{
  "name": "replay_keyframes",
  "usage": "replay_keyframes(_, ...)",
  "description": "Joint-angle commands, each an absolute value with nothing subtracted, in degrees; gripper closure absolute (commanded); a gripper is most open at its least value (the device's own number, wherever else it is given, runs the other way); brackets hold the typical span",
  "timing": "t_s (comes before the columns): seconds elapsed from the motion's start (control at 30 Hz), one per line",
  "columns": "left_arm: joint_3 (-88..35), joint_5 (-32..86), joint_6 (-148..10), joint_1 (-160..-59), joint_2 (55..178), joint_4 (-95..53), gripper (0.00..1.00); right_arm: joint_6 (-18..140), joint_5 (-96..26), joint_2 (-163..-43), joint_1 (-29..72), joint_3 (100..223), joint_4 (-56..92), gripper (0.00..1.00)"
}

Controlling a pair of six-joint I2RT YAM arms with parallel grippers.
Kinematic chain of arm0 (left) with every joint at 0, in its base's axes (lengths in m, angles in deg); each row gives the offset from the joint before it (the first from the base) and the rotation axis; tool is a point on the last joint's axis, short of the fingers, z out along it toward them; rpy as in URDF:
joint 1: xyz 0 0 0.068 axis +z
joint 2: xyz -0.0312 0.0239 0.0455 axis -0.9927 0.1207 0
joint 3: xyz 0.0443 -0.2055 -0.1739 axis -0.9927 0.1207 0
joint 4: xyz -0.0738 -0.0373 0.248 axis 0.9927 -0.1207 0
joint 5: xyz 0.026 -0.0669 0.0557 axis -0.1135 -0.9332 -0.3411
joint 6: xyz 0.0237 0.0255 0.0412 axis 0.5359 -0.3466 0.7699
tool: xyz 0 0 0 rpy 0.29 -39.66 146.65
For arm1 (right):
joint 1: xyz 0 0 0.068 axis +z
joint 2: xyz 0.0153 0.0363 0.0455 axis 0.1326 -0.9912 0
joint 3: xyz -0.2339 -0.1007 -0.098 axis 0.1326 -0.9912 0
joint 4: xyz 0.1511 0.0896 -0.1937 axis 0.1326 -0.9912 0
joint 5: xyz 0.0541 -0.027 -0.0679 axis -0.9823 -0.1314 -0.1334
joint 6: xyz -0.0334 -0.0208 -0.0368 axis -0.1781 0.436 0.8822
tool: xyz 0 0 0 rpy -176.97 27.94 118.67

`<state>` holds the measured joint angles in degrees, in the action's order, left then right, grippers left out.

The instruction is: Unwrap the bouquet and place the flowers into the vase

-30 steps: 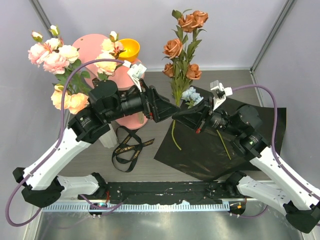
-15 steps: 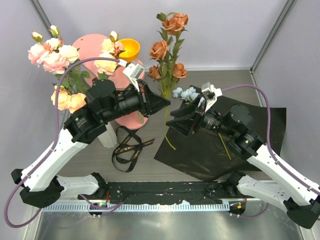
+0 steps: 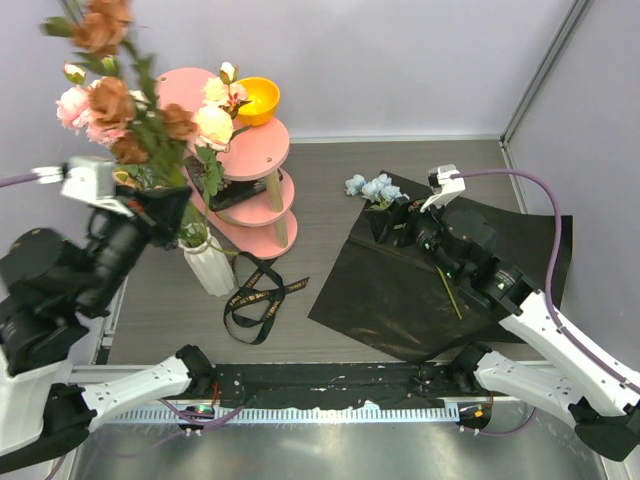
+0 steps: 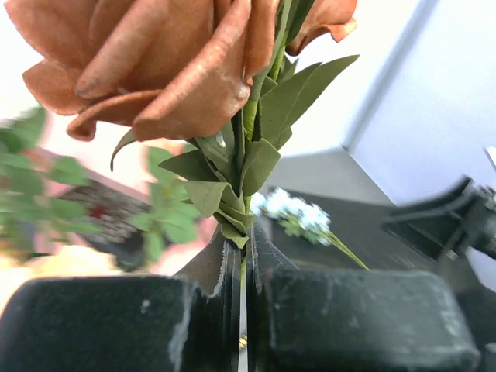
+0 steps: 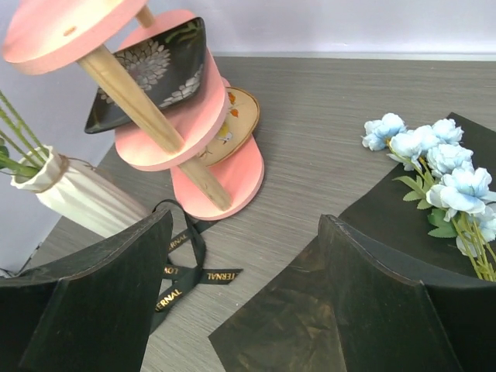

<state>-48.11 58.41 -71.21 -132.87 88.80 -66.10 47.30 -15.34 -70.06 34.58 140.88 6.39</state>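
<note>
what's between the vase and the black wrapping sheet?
The black ribbon, lying loose between vase and sheet; clear in the top view, also in the right wrist view.

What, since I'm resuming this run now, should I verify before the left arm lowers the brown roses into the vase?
1. Grip: left gripper shut on the brown roses' stem: ok.
2. The vase stands upright beside the pink stand: ok.
3. Stem's lower end lined up over the vase mouth: cannot tell, hidden by the arm.
4. Room among the green stems already in the vase: cannot tell.
5. The right gripper open, empty, away from the vase: ok.
6. All flowers off the wrapping sheet: not ok, pale blue flowers lie there.
</note>
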Motion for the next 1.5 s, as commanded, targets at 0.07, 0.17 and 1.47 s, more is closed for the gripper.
replay_keyframes(0.07,-48.70,76.05,-59.90,-132.73,86.30,-62.94,1.00,47.82,-13.40,-71.97,34.66,143.27,6.81,0.18)
replay_keyframes(0.17,-44.13,77.55,-57.78,-132.73,84.72,-57.23,1.00,47.73,-13.66,-72.15,34.66,143.27,7.25,0.18)
replay_keyframes(1.47,-27.86,117.19,-63.28,-130.45,99.92,-38.57,0.78,49.14,-7.87,-76.69,34.13,146.60,-1.87,0.17)
